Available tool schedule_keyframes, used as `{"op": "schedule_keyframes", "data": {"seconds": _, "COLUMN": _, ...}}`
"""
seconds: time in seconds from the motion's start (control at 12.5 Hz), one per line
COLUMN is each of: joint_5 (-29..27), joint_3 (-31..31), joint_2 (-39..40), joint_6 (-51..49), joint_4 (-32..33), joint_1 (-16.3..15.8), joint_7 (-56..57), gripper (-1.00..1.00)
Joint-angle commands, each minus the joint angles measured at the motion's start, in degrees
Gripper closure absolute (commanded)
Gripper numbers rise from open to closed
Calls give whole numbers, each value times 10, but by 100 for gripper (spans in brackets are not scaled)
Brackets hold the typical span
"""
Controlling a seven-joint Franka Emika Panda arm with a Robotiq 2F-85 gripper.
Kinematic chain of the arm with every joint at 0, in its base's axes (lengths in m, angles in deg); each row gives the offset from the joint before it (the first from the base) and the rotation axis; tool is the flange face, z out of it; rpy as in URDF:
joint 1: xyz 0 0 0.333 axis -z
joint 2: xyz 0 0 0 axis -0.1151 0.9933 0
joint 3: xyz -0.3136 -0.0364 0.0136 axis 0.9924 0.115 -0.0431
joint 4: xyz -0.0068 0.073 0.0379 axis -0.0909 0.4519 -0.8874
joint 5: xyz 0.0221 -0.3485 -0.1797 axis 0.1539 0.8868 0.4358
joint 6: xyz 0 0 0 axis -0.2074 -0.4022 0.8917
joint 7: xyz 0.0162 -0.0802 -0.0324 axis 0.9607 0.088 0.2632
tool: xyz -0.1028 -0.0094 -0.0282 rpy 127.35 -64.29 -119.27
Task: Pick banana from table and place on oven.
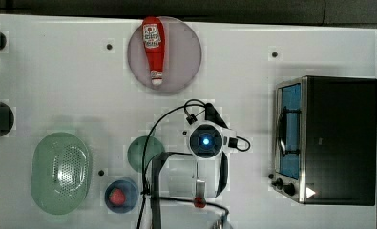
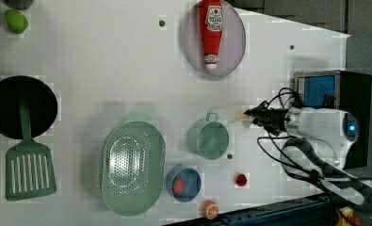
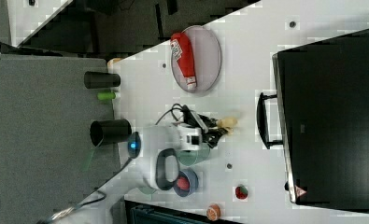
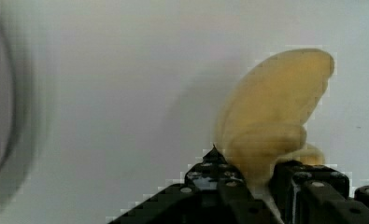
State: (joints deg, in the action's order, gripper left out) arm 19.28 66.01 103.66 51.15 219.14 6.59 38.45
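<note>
Where the top view looks straight down, the white arm's wrist covers the end effector (image 1: 201, 125) on the flat white desk (image 1: 71, 86), between the grey round plate (image 1: 186, 57) bearing the red ketchup bottle (image 1: 153, 50) and the black-topped, silver-framed toaster oven (image 1: 339, 138) at the top view's right.

In the left view, the small pale cream-yellow banana (image 2: 244, 117) projects from the black end effector (image 2: 255, 117), near a green cup (image 2: 208, 138).

In the right view, the banana (image 3: 228, 123) lies between the end effector (image 3: 217, 127) and the oven's bar handle (image 3: 262, 120).

In the wrist view, the black fingers (image 4: 308, 186) are closed against the banana's (image 4: 275, 116) lower end, one on each side, gripping it.
</note>
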Motion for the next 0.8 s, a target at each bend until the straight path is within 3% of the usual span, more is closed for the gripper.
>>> {"op": "schedule_keyframes", "data": {"seconds": 0.08, "joint_5": -3, "joint_3": -2, "joint_2": -128, "joint_6": -119, "joint_4": -29, "joint_1": 7, "joint_7": -12, "gripper": 48}}
{"op": "schedule_keyframes", "data": {"seconds": 0.4, "joint_5": -4, "joint_3": -8, "joint_2": -263, "joint_6": -360, "joint_4": -120, "joint_1": 5, "joint_7": -12, "gripper": 48}}
{"op": "schedule_keyframes", "data": {"seconds": 0.8, "joint_5": -3, "joint_3": 12, "joint_2": -285, "joint_6": -560, "joint_4": -262, "joint_1": 14, "joint_7": -11, "gripper": 48}}
